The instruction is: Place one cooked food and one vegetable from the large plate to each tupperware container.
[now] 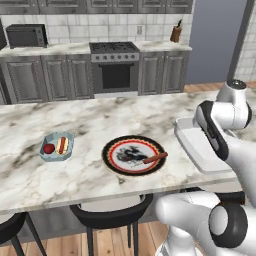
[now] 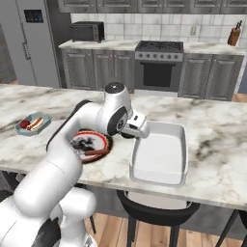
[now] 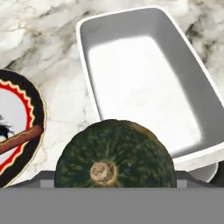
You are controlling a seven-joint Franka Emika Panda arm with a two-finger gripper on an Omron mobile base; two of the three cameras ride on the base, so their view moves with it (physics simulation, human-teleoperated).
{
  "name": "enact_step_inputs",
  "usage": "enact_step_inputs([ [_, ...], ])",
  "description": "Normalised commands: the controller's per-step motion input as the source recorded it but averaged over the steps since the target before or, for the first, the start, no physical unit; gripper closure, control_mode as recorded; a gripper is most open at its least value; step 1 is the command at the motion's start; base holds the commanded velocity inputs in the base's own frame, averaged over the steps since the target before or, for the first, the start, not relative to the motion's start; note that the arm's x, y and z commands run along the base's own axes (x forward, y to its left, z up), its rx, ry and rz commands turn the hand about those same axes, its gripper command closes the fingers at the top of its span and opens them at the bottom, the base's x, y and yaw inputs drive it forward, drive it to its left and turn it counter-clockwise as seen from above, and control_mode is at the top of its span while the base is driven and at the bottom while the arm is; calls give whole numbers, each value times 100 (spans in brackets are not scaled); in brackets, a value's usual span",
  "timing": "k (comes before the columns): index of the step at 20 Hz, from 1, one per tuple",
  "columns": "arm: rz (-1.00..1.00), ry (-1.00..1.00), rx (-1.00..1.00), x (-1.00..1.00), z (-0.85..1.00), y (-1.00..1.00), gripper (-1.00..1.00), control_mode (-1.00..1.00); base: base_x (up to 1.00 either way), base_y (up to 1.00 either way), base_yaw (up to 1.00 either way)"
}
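Note:
A dark green round squash (image 3: 114, 148) with a tan stem sits between my fingers, just above the near left corner of the white tupperware container (image 3: 144, 78). My gripper (image 2: 137, 127) is shut on it at that container's left edge (image 2: 140, 144). To the left lies the large plate (image 1: 109, 155) with a brown sausage (image 1: 156, 158) across its right rim; the same sausage (image 3: 19, 139) shows in the hand view. The small pale-blue tupperware container (image 1: 70, 138) at the far left holds a hot dog (image 1: 62, 145) and a red round vegetable (image 1: 48, 148).
Everything stands on a marble island counter (image 1: 90, 117). Black stools (image 1: 110, 215) sit below its near edge. My own arm (image 1: 220, 130) covers part of the white container in the left base view. A stove and cabinets line the back wall.

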Motion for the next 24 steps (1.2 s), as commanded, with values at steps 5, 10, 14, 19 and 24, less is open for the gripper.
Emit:
enact_step_inputs([
  [5, 0, 12, 5, 70, -64, -22, 100, -100, 0, 0, 0],
  [10, 0, 0, 1, 44, -44, -28, 100, -100, 0, 0, 0],
  [14, 0, 0, 0, 38, -50, -13, 100, -100, 0, 0, 0],
  [19, 0, 0, 0, 42, -42, -12, 100, -100, 0, 0, 0],
  [24, 0, 0, 0, 34, -38, 0, 100, -100, 0, 0, 0],
])
